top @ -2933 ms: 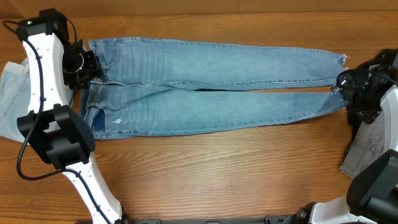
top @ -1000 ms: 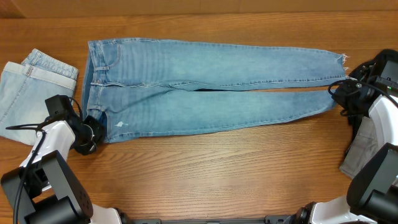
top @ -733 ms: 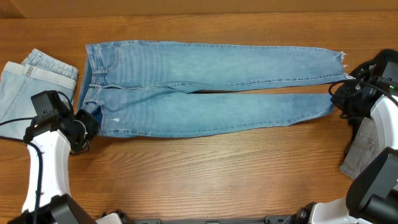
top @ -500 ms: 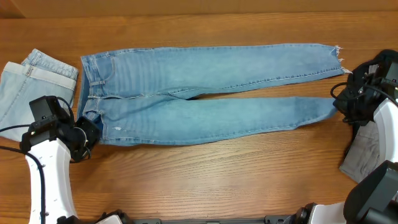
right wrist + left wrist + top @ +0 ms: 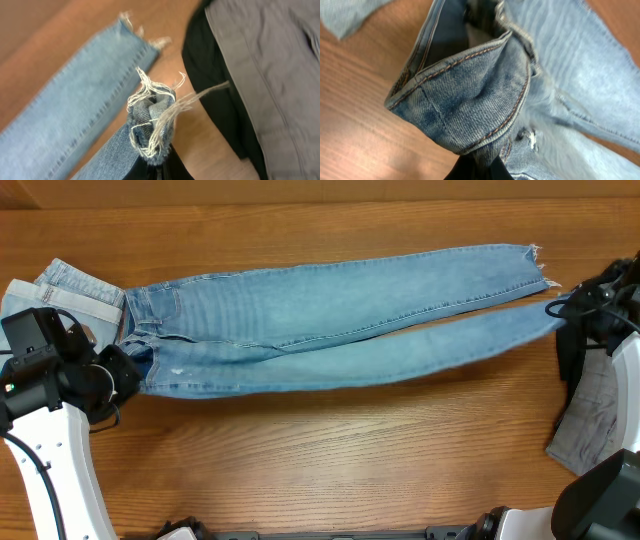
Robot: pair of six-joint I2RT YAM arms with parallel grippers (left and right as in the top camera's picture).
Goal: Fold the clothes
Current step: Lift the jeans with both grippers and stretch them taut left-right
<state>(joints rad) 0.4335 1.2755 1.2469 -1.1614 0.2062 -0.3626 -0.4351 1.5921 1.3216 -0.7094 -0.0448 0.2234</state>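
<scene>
Inspecting the overhead view, I find the mid-blue jeans [image 5: 330, 320] laid lengthwise across the worktop [image 5: 330, 470]. The waistband is at my left end and the frayed hems at my right, and the two legs lie apart for much of their length.

The left pincer [image 5: 128, 372] is at the jeans' waistband corner. The left wrist view shows it pressed together on a bunched fold of the waistband, with tan stitching and a small worn patch just beside the grip.

The right pincer [image 5: 562, 307] is at the jeans' hem end. The right wrist view shows it pinching the frayed hem of one leg, with loose threads standing up from the grip. The other leg's hem lies flat on the worktop nearby.

Pale-wash jeans [image 5: 70, 285] lie folded just past the waistband end; I cannot tell whether they touch it. A grey garment [image 5: 592, 415] lies past the hem end, apart from the jeans, with a black garment [image 5: 210, 90] beneath it.
</scene>
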